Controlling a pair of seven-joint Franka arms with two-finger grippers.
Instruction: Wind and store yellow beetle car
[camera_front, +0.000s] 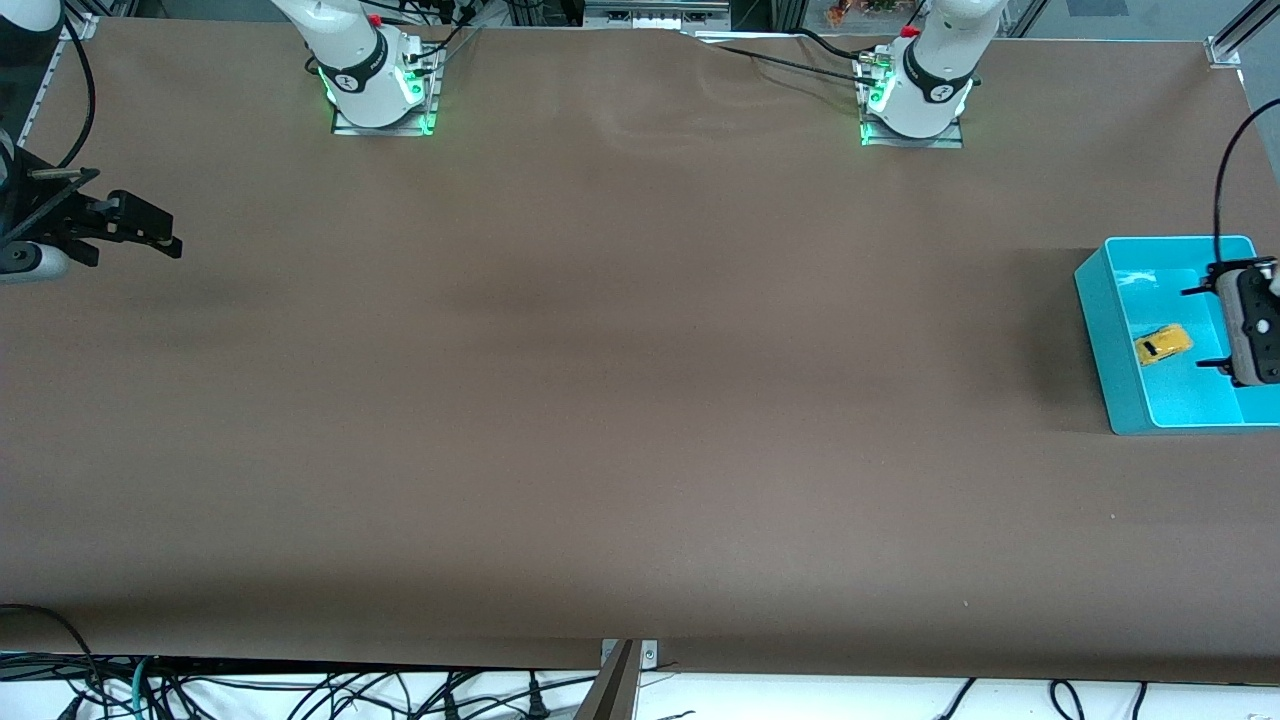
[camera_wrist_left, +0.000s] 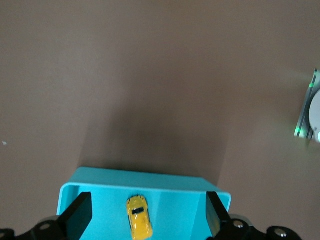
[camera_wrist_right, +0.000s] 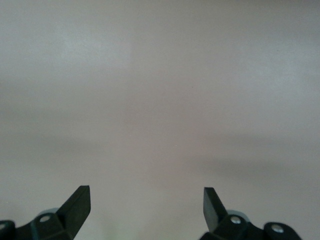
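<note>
Spreading across nearly the whole front view, the brown surface (camera_front: 620, 400) lies bare from the 2 arm bases down to its camera-side edge, leaving wide open room between the arms. Its only load sits at the left arm's end: a turquoise bin (camera_front: 1105, 330), open-topped, with 1 wall running off the frame edge there. The bin's walls stand upright, and its floor shows plainly in the left wrist view (camera_wrist_left: 170, 210).

Over the bin hangs the left end effector (camera_front: 1205, 328), its 2 fingers (camera_wrist_left: 80, 212) spread wide apart with nothing between them; they sit above the bin's interior, 1 toward each side wall, clear of the rim.

At the right arm's end, the right end effector (camera_front: 165, 238) waits above the edge of the surface, its fingers (camera_wrist_right: 80, 200) also wide apart and gripping nothing, with only plain brown surface under it.

Smallest of all, the yellow beetle car (camera_front: 1162, 344) rests on the bin floor, upright on its wheels, close to the bin's left wall. In the left wrist view it (camera_wrist_left: 138, 217) lies between the 2 spread fingers, touching neither.
</note>
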